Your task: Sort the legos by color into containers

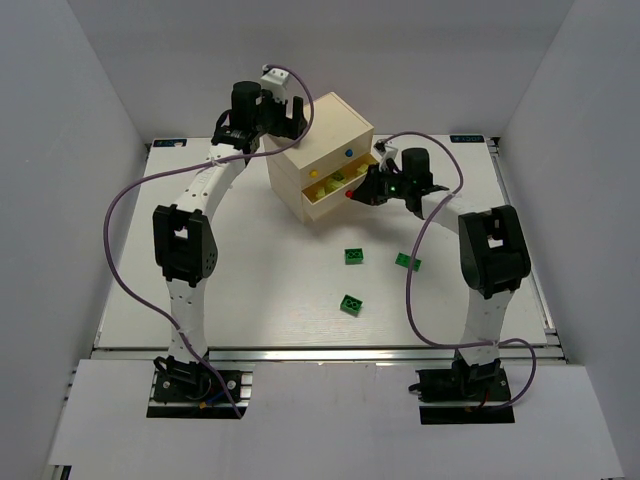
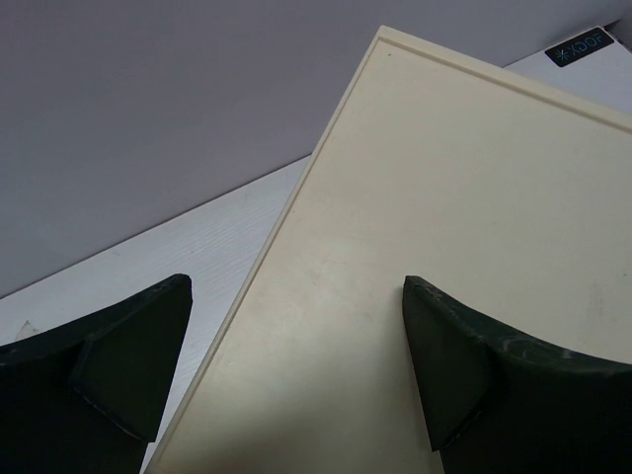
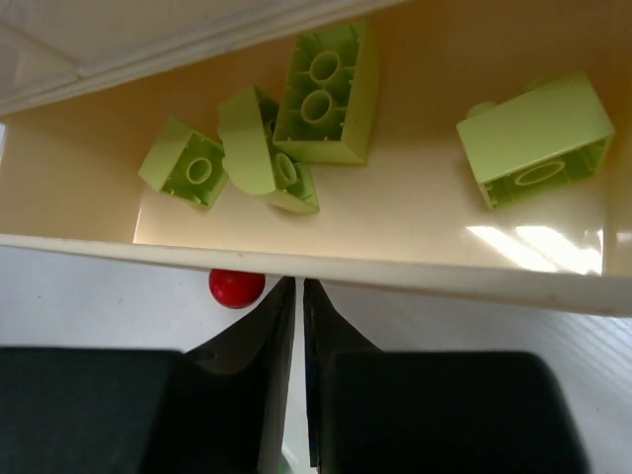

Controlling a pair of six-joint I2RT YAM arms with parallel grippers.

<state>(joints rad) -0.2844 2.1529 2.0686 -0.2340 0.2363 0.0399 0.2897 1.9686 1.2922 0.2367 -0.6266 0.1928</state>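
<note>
Right gripper [image 3: 299, 288] nearly closed; its camera alone shows 4 legos [image 3: 321, 94] in drawer [image 3: 444, 277]; left gripper [image 2: 296, 331] gaping.

Bright, even light falls from overhead and bounces off the white walls [image 1: 100, 80], so the table [image 1: 270, 290] carries only faint, soft shadows. In the right wrist view the drawer [image 3: 415, 212] floor shows 2 white glare patches at its right, and the yellow-green bricks [image 3: 326, 89] look sharp. In the left wrist view the fingers [image 2: 128, 365] sit dark and slightly soft, while the chest top [image 2: 444, 197] is evenly lit.

Yellow-green legos [image 3: 321, 89] inside open red-knobbed drawer [image 3: 444, 272]
</note>
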